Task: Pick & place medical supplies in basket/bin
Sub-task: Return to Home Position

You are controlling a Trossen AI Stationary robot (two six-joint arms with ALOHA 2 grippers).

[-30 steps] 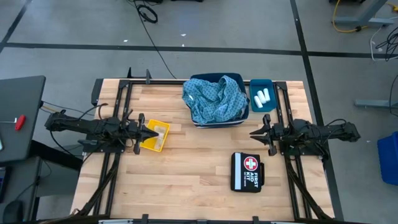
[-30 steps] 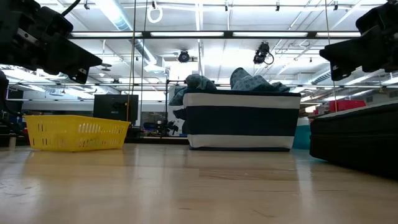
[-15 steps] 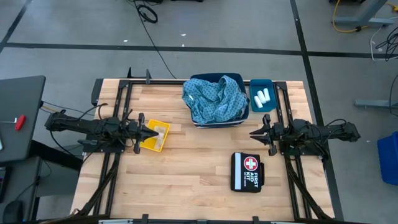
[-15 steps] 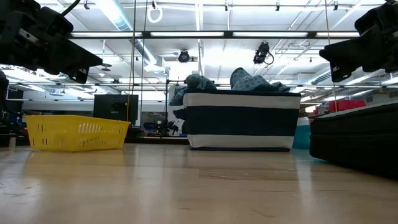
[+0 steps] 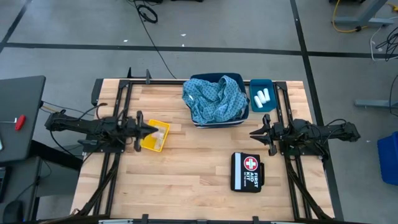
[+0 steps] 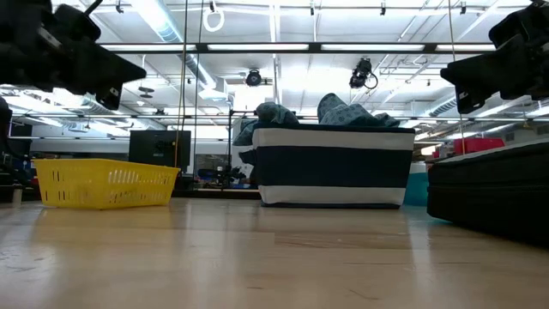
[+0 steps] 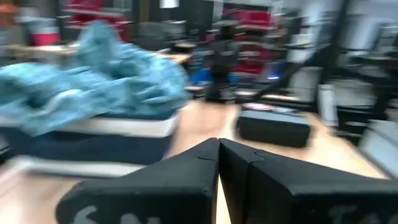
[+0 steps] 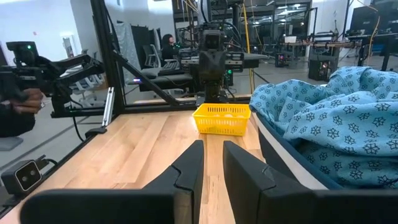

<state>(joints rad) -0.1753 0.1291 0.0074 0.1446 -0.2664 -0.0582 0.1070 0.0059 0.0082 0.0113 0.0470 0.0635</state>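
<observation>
Two light-blue patterned cloths (image 5: 214,98) (image 8: 329,118) lie heaped in a navy bin (image 5: 217,123) (image 6: 334,167) at the table's far middle, spilling over its rim. A few white rolls (image 5: 262,96) lie in a small blue bin (image 5: 262,109) to the right of it. My left gripper (image 5: 154,129) (image 7: 219,142) hovers shut above a yellow basket (image 5: 154,142) (image 6: 103,182), which holds something pale. My right gripper (image 5: 251,133) (image 8: 213,149) hangs over bare table right of centre, open by a narrow gap, pointing toward the basket. Clear packets cannot be made out.
A black first-aid kit (image 5: 247,172) (image 6: 489,193) lies flat near the table's near right, in front of my right gripper. Bare wood shows between the yellow basket and the kit. Dark frame rails run along both table sides.
My left gripper has risen a little above the yellow basket and swung slightly toward the far edge; its wrist view is smeared by the motion. My right arm, the bins and the kit stay put.
</observation>
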